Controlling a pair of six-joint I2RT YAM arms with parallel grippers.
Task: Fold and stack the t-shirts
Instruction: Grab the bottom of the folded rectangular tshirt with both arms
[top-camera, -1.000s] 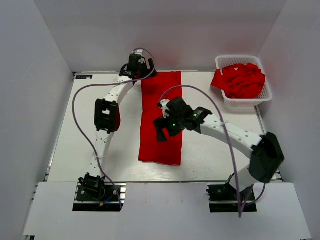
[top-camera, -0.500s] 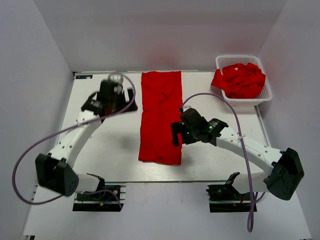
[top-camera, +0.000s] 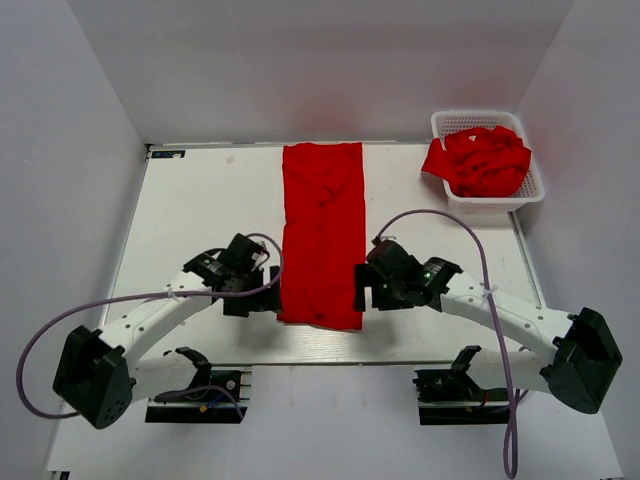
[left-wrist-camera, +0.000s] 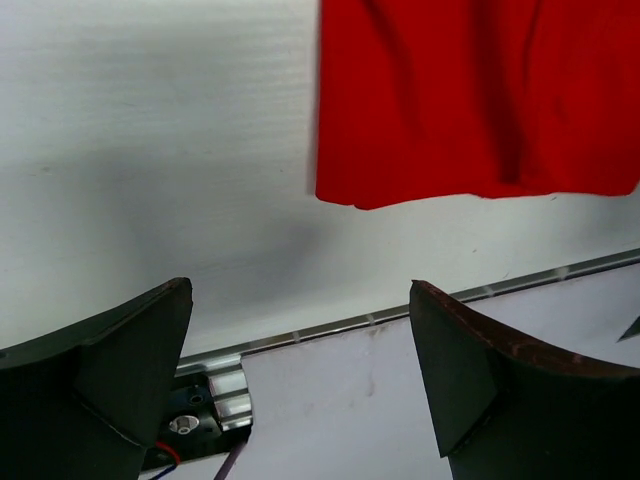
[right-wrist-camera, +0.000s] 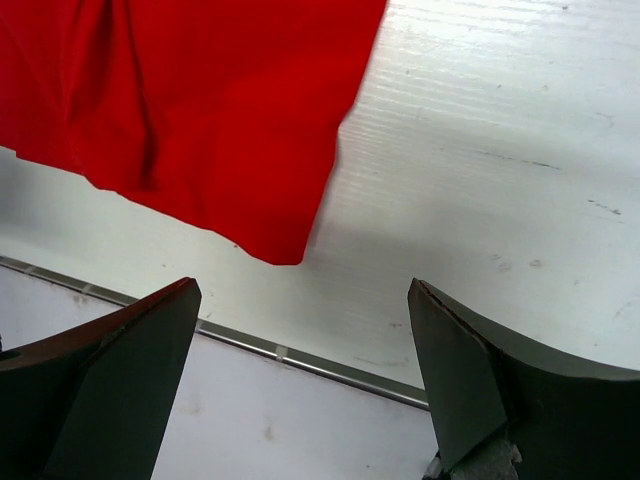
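One red t-shirt (top-camera: 322, 235) lies flat on the table, folded into a long narrow strip running from the far edge towards me. Its near end shows in the left wrist view (left-wrist-camera: 470, 100) and in the right wrist view (right-wrist-camera: 200, 100). My left gripper (top-camera: 252, 296) is open and empty, low beside the strip's near left corner; its jaws stand wide apart in the left wrist view (left-wrist-camera: 300, 370). My right gripper (top-camera: 366, 290) is open and empty beside the near right corner; it also shows in the right wrist view (right-wrist-camera: 300, 380). More red t-shirts (top-camera: 480, 160) lie heaped in the basket.
A white plastic lattice basket (top-camera: 532, 193) stands at the back right corner. The table's near metal edge rail (left-wrist-camera: 330, 328) runs just below both grippers and also shows in the right wrist view (right-wrist-camera: 300, 360). White walls enclose the table on three sides.
My left arm swung from the strip's far left end back to its near left corner. My right arm slid off the strip's middle to its near right corner. The shirt has not moved.
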